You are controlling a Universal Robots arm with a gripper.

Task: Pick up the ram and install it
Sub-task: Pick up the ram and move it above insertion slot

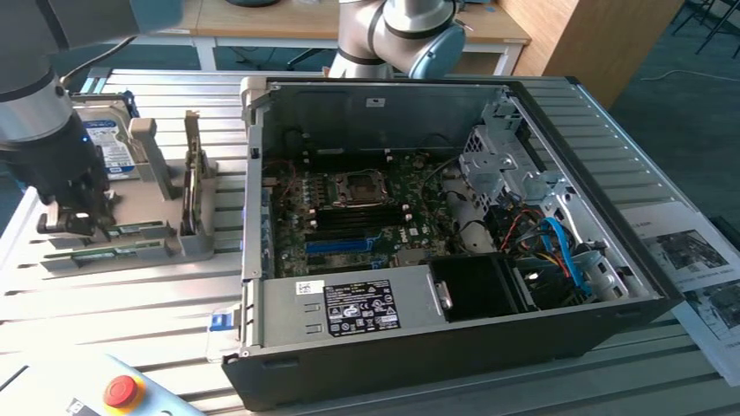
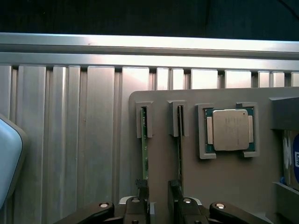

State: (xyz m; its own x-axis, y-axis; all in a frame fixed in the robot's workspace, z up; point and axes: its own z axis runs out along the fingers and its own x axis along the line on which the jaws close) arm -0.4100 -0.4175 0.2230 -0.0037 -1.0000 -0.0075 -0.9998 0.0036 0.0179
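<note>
The pick-up step is under way, as I judge it, and nothing is being held yet. The arm's dark gripper (image 1: 72,224) is hanging low over the flat grey plastic holder (image 1: 151,204) on the slatted aluminium table (image 1: 139,321), at the exterior view's left of the open black computer case (image 1: 463,355). In the wrist view its fingers (image 2: 143,199) are standing apart, released, with bare holder showing between them. The ram, a long thin green circuit-board ram stick (image 2: 145,154), is sitting on edge in its groove, running up to one fingertip. A second stick (image 2: 179,149) is lying in the next groove, beside a square silver processor chip (image 2: 230,129). I cannot tell which stick the jaws are lining up on. Gripping is calling for the fingers to centre on one stick alone. The blue memory slot (image 1: 347,245) in the case is waiting, well apart.
</note>
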